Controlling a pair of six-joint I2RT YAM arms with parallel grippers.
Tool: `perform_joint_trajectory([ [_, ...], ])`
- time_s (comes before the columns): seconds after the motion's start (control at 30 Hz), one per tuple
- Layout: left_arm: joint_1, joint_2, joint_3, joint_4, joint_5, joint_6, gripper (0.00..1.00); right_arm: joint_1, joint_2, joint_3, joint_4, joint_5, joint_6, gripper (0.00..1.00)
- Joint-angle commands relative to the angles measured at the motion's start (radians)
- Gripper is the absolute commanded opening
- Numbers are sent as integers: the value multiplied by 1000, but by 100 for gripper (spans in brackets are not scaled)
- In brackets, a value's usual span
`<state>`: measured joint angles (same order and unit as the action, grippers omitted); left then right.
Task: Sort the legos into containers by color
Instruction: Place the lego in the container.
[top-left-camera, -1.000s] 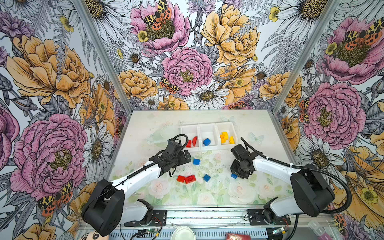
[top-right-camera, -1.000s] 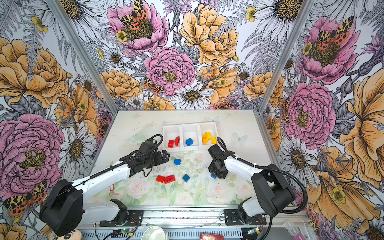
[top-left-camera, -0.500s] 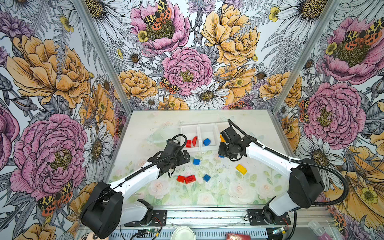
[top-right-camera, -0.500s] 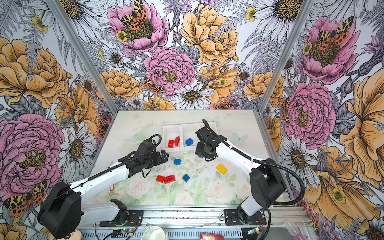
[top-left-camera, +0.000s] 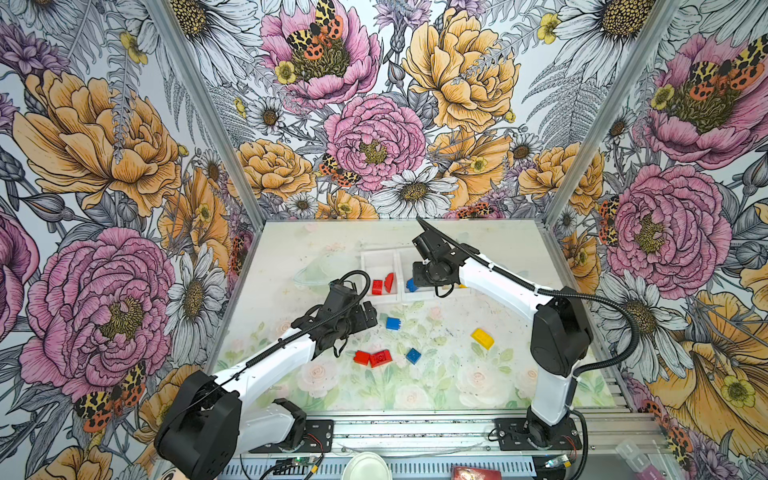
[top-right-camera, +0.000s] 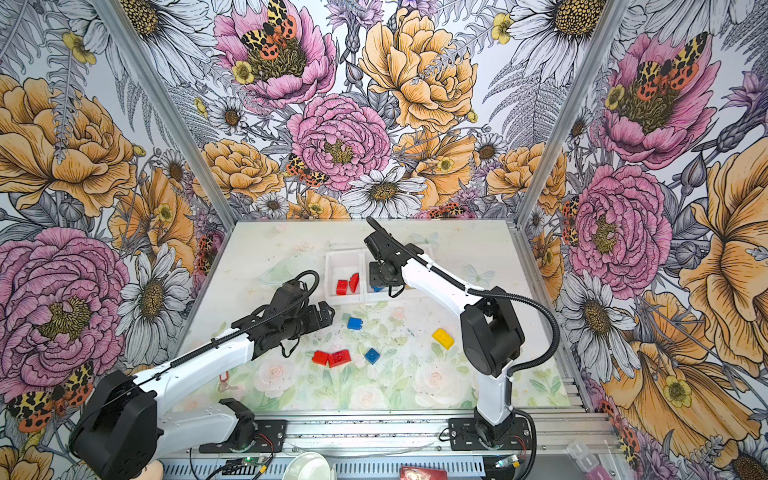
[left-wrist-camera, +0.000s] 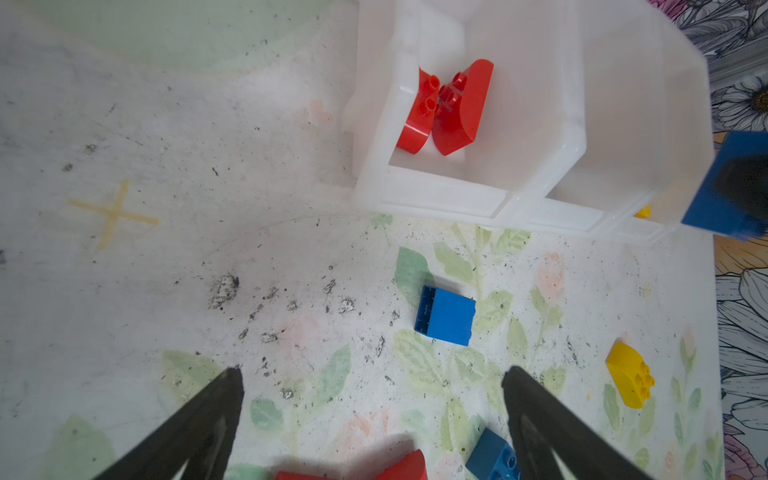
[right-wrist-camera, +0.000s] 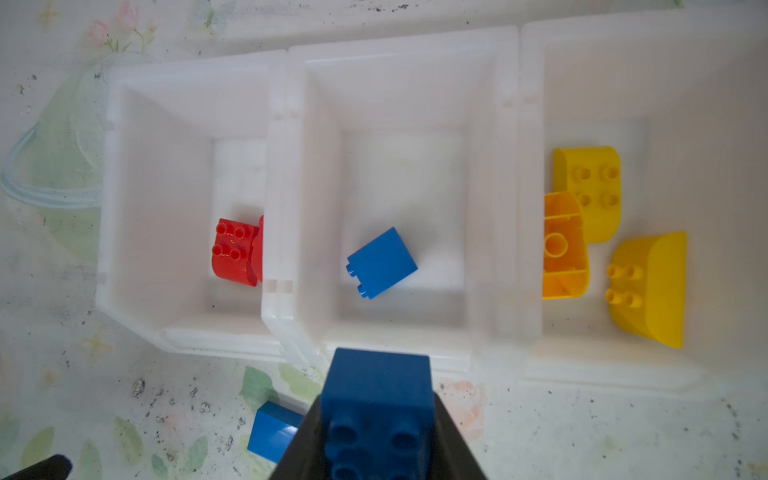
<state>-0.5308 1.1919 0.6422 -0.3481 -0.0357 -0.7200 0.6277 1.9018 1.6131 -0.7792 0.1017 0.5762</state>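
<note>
Holding a blue brick (right-wrist-camera: 376, 390), my right gripper (right-wrist-camera: 377, 438) has its jaws closed onto the brick's two sides, with the studs facing the wrist camera. It hangs over the near wall of the middle bin of the containers (right-wrist-camera: 286, 174). That bin has a second blue brick (right-wrist-camera: 382, 262) lying in it. Red bricks (right-wrist-camera: 235, 251) are in the bin on one side and yellow bricks (right-wrist-camera: 590, 183) in the bin on the other.

My left gripper (left-wrist-camera: 372, 384) has its jaws spread wide, gripping nothing, low over the table (left-wrist-camera: 124, 291). The tips do not touch it. A loose blue brick (left-wrist-camera: 445, 316) lies just beyond the fingertips (left-wrist-camera: 226, 390).
</note>
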Motion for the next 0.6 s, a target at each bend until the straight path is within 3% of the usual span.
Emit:
perform_joint_trajectory([
  [0.0, 12, -30, -15, -4, -13, -9, 99, -7, 63, 78, -22, 63, -81, 29],
  [0.57, 23, -72, -28, -7, -19, -14, 99, -82, 270, 237, -45, 93, -159, 30],
])
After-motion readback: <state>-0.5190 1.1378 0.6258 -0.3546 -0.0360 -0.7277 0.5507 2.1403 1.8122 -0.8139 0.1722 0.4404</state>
